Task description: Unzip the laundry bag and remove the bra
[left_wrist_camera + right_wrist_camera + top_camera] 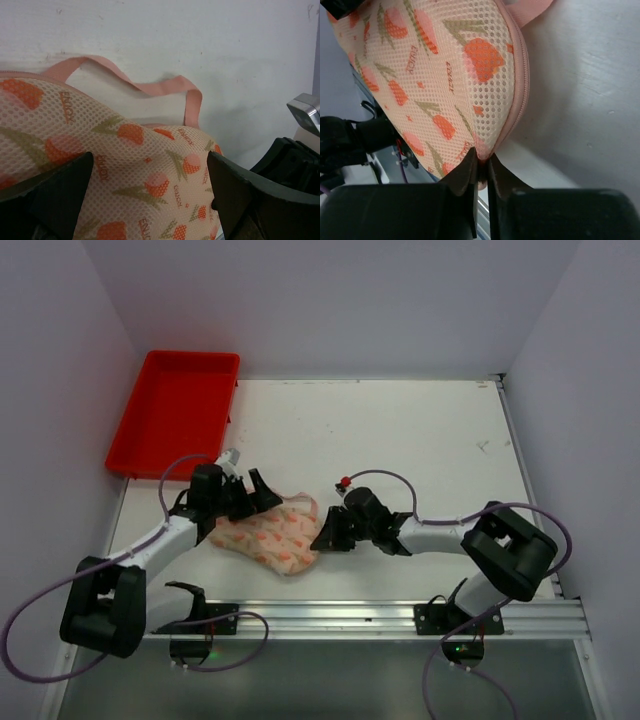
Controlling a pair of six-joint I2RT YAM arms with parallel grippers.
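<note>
The laundry bag [270,537], cream-pink mesh with orange print and pink trim, lies on the white table between the two arms. My left gripper [258,498] is open at the bag's upper left end. In the left wrist view the bag [140,160] fills the space between its spread fingers [235,195]. My right gripper [322,535] is shut on the bag's right edge. In the right wrist view it [482,162] pinches the pink trim where the closed zipper seam [522,75] ends. The bra is hidden.
A red plastic tray [175,420] stands at the back left corner. The bag's pink loop strap [150,90] lies on the table beyond the bag. White walls close in the table on both sides, and a metal rail [400,618] runs along the near edge.
</note>
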